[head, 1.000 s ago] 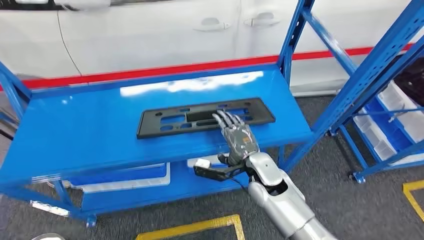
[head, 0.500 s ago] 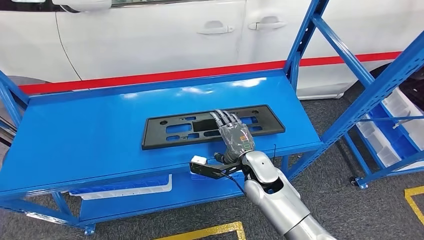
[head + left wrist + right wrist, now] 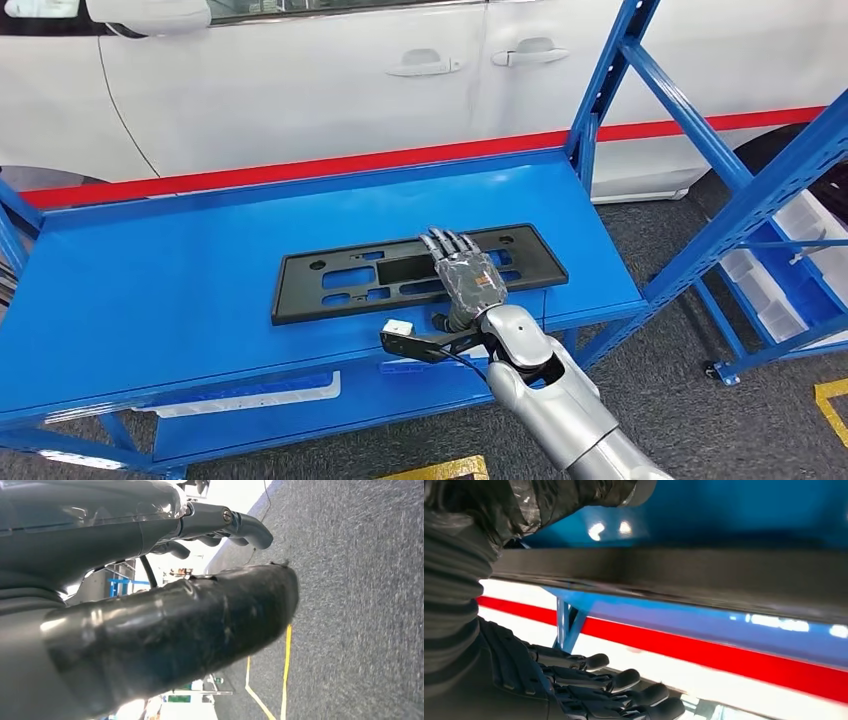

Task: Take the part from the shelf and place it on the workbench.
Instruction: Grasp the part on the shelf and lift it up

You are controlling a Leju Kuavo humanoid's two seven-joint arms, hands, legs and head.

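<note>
The flat black rectangular plastic part with cut-out slots (image 3: 415, 271) lies lengthwise on the glossy blue metal shelf (image 3: 160, 290), toward its front edge and right half. The right robot hand (image 3: 463, 272) hovers palm-down over the right portion of the part, its dark fingers (image 3: 445, 241) extended across the part's upper face toward its far edge. In the right wrist view, the part's dark edge (image 3: 704, 575) runs between the thick grey thumb (image 3: 574, 497) and the darker fingers (image 3: 624, 680); the thumb and fingers sit on opposite sides of the part, but they do not clamp it. The silver right arm (image 3: 550, 395) rises from below, with a small black bracket carrying a white block (image 3: 398, 328) projecting from the wrist. The left robot hand (image 3: 150, 630) appears in the left wrist view above grey carpet floor (image 3: 360, 595) marked with a yellow line (image 3: 286, 665); its fingers (image 3: 240, 527) are open and extended with nothing between them. Behind the shelf stands a white car body with door handles (image 3: 300, 80) and a red stripe along its lower edge (image 3: 350, 163). A blue shelving frame (image 3: 740, 190) stands to the right.
</note>
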